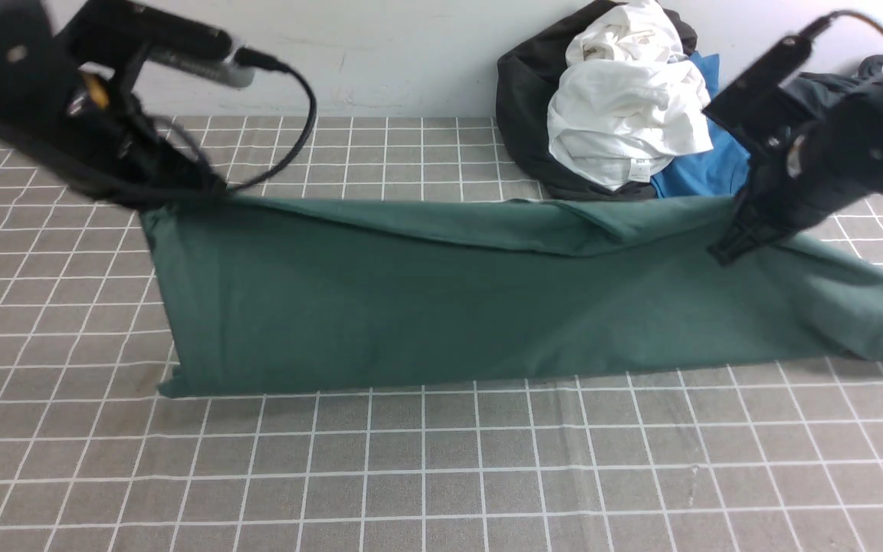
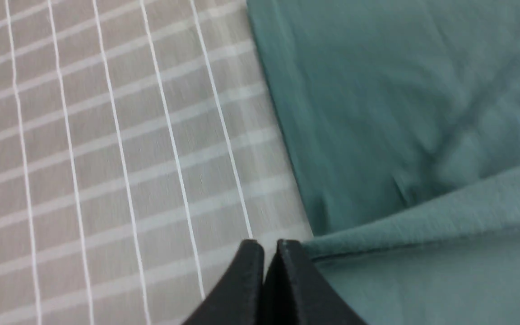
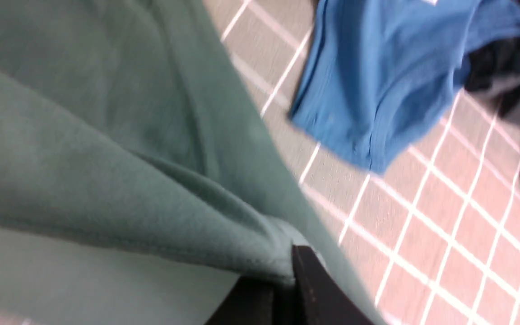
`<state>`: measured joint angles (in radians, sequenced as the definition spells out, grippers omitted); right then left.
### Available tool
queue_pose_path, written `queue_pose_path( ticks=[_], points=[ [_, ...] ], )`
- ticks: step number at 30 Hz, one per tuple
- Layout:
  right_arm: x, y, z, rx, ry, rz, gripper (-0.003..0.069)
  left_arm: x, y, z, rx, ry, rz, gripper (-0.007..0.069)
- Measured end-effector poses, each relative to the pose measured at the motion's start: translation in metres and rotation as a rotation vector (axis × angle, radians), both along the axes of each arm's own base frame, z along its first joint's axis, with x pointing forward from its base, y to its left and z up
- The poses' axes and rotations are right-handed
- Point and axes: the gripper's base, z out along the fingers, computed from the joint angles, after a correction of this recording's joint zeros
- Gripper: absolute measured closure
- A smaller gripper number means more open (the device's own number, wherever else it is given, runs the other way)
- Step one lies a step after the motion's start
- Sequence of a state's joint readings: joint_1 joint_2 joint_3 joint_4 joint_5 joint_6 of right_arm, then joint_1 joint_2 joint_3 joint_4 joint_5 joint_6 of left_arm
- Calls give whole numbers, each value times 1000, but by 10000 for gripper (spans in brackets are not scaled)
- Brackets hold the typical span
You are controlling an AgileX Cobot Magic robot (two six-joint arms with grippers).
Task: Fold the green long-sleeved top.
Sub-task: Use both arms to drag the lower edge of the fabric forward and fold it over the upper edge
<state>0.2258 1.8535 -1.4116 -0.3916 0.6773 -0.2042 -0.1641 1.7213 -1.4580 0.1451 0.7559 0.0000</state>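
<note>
The green long-sleeved top [image 1: 449, 299] is held up between my two grippers, its upper edge raised off the checked cloth. Its far edge is a loose upper layer. My left gripper [image 1: 211, 188] is at the top's far left corner. In the left wrist view this gripper [image 2: 264, 243] is shut, and the raised edge of the top [image 2: 400, 90] runs in at the side of one finger. My right gripper [image 1: 725, 249] is at the far edge near the right end. The right wrist view shows it [image 3: 287, 266] shut on a thick fold of the top [image 3: 84, 158].
A pile of clothes sits at the back right against the wall: a white garment [image 1: 625, 115] on a dark one [image 1: 526, 100], and a blue T-shirt [image 1: 702, 169] just behind my right gripper. The grey checked tablecloth [image 1: 441, 475] stretches in front of the top.
</note>
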Motion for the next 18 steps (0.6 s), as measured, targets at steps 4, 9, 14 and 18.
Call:
queue_pose_path(
  ticks=[4,9,14,18],
  points=[
    [34,-1,-32,31,31,-52,651,67,-1,-33,4,9,20,611],
    [62,-6,-60,109,86,-177,564,139,-9,-110,34,186,55,571],
    [69,-7,-46,129,98,-221,383,162,-12,-127,22,240,83,419],
    [67,-3,-19,204,127,-259,321,160,-14,-102,-36,220,32,299]
  ],
)
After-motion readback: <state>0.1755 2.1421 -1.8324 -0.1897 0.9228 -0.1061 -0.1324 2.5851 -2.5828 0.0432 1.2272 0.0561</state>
